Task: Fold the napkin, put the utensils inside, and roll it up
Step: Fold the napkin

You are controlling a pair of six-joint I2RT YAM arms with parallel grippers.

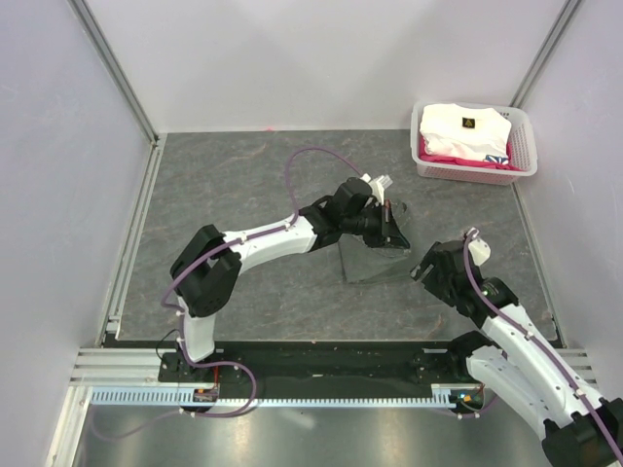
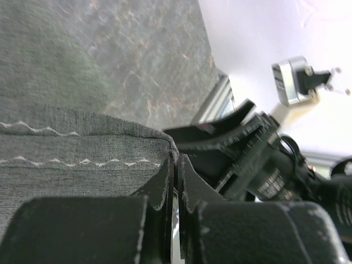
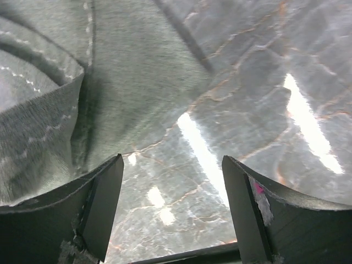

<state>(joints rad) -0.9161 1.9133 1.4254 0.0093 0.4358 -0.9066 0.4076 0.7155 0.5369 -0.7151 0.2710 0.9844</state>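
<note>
Pinching the far hem of the thin grey-green cloth napkin [image 1: 375, 261] lying mid-table, my left claw [image 2: 176, 162] could drag the fold askew if it pulls, since my right claw [image 3: 171, 160], spread just right of the cloth, pins nothing; left arm stretches far rightward, right arm crouches low.

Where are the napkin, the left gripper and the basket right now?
napkin [image 1: 375, 263], top external view, on its flat grey middle.
left gripper [image 2: 176, 165], left wrist view, midway between its shut fingertips, at the napkin's hemmed corner.
basket [image 1: 465, 173], top external view, on its white front wall.
</note>
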